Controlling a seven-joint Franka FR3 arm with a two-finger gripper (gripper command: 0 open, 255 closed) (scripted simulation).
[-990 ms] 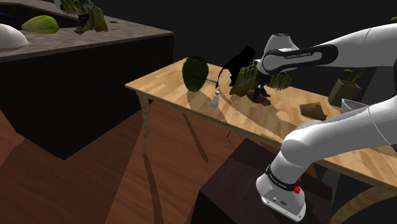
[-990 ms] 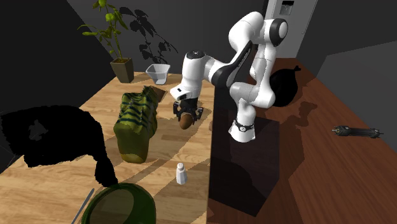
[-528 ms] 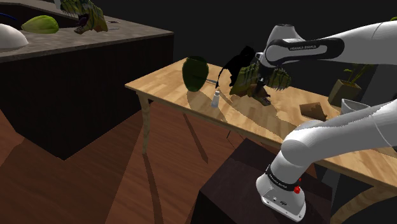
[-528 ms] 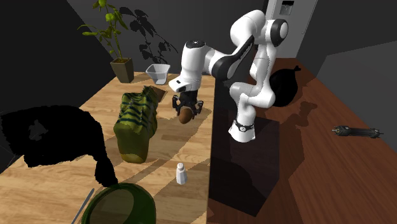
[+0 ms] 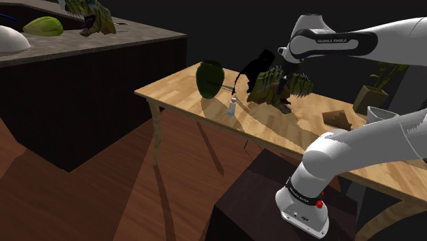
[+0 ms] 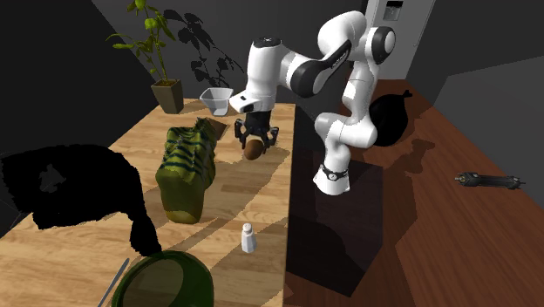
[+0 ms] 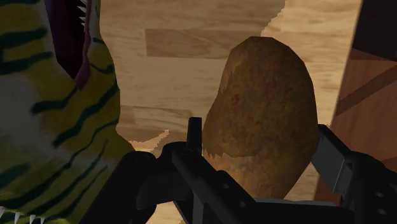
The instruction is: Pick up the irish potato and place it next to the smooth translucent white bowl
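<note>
Clasps the rough brown oval potato [image 7: 264, 114] between both fingers [image 7: 334, 159] of the all-black two-finger claw [image 7: 261, 168], pointing down at the pale wooden plank table [image 6: 253, 205]. Hangs with it just beside the green, dark-striped, toothy reptile figure [image 6: 187, 166], seemingly clear of the wood, though the gap beneath is hard to judge. Stays apart from the small pale translucent bowl [image 6: 214, 98], itself standing near the potted leafy plant [image 6: 166, 94] at the table's far end in the second exterior view.
</note>
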